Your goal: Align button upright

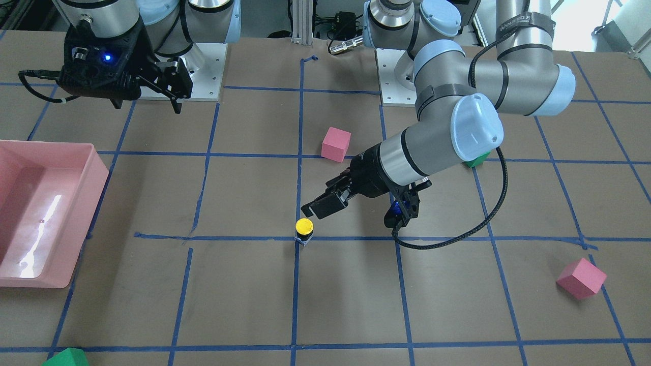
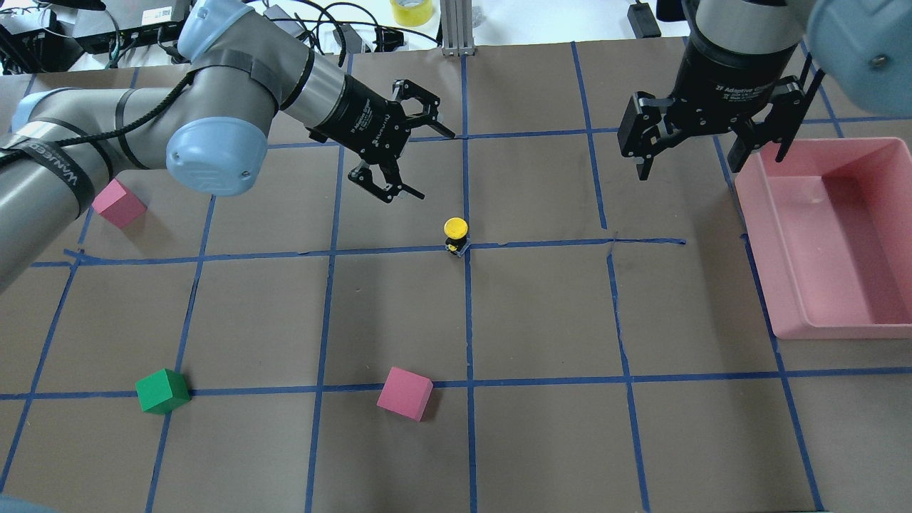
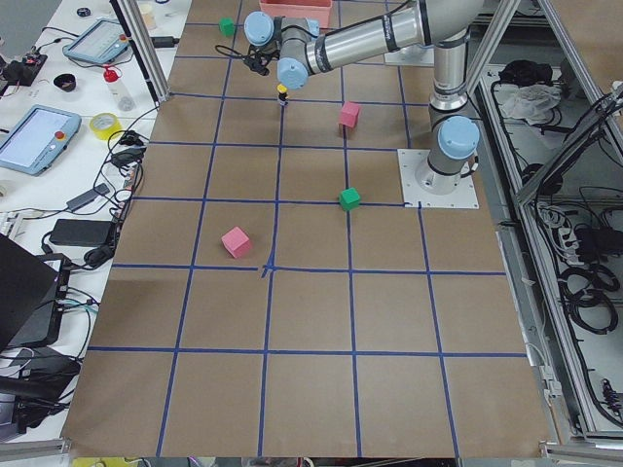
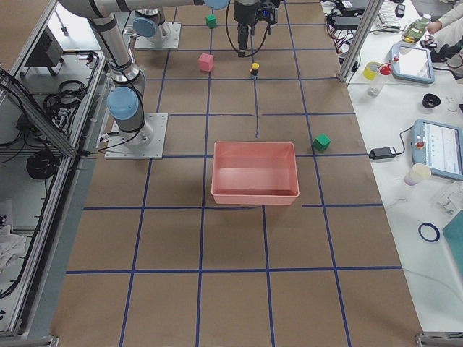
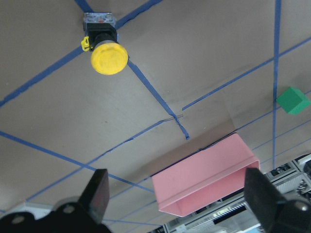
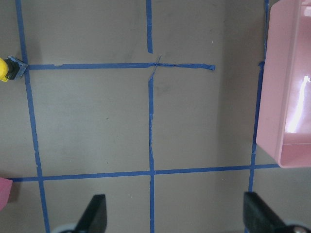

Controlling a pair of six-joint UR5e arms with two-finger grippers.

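The button (image 2: 456,235) stands upright on a blue tape crossing near the table's middle, yellow cap up, black body and pale base below. It also shows in the front view (image 1: 304,231) and in the left wrist view (image 5: 104,48). My left gripper (image 2: 431,162) is open and empty. It hovers apart from the button, on its far left side in the overhead view, and shows in the front view (image 1: 325,202). My right gripper (image 2: 695,160) is open and empty, hanging high beside the pink bin. The button sits at the left edge of the right wrist view (image 6: 7,69).
A pink bin (image 2: 759,249) stands at the right. Two pink cubes (image 2: 404,393) (image 2: 119,203) and a green cube (image 2: 162,390) lie on the left and near parts of the table, and another green cube lies near the bin. Blue tape lines grid the brown surface.
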